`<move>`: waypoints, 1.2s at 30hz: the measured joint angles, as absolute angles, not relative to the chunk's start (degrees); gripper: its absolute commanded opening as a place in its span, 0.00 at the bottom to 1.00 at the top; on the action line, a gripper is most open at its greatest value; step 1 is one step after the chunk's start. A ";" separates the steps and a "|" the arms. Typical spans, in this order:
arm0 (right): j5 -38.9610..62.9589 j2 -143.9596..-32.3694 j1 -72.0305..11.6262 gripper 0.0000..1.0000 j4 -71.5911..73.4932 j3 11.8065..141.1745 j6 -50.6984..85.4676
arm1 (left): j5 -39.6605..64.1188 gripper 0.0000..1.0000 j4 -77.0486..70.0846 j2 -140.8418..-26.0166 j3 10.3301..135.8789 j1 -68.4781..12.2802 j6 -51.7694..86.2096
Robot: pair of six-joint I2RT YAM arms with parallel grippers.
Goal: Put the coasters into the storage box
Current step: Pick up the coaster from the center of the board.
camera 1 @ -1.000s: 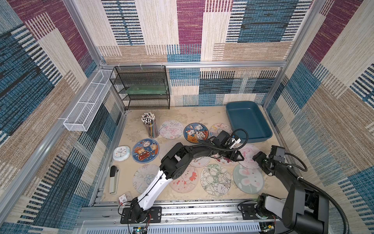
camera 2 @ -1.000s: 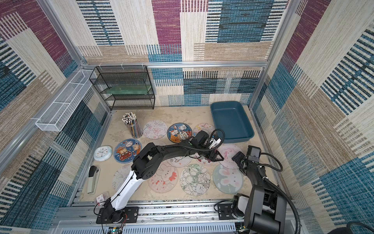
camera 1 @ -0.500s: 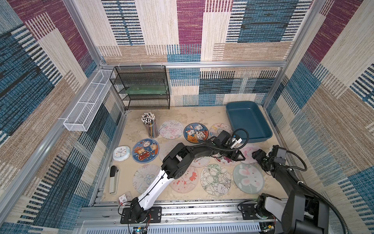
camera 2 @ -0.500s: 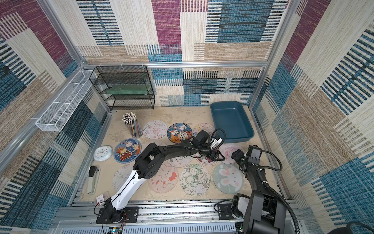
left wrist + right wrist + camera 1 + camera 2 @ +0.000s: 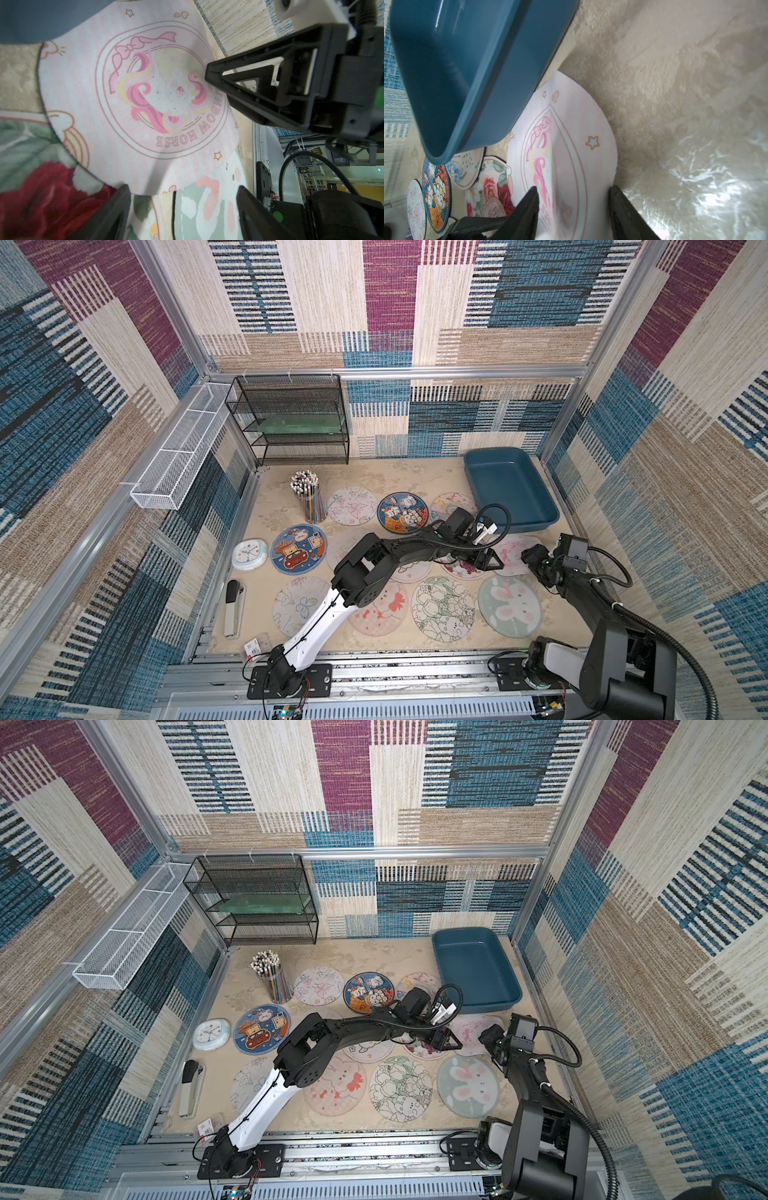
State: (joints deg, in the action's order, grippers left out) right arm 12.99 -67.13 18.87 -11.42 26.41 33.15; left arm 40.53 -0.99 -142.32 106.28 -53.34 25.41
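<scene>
Two hands meet over one pink unicorn coaster (image 5: 513, 552), just in front of the storage box (image 5: 505, 485), which sits at the back right of the tabletop (image 5: 386, 475) w/ nothing visible inside in both top views. Your right hand (image 5: 572, 207) straddles the coaster's near edge; in the right wrist view the mat is buckled up into a ridge between its fingers (image 5: 527, 205), jaws abt halfway apart, one finger each side. Can't tell whether it has a firm grip yet. Your left hand (image 5: 488, 560) reaches across from the left, jaws wide, holding nothing; in the left wrist view its fingertips (image 5: 122, 199) sit at the coaster's edge, beside the red rose coaster (image 5: 41, 197).

Other coasters lie flat, spread across the tabletop: green bunny coaster (image 5: 510, 605) front right, line-drawn flower one (image 5: 442, 608) next to it, dark blue bear coaster (image 5: 299, 548) at left, dark blue cartoon-animal one (image 5: 402, 512) further back. White clock (image 5: 249, 553), pencil cup (image 5: 308, 497), stapler (image 5: 233, 608) stand on the left side.
</scene>
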 measured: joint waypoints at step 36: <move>6.85 -49.56 10.63 0.11 -25.23 36.71 30.11 | 30.70 0.97 -4.21 -123.50 85.97 -53.49 21.19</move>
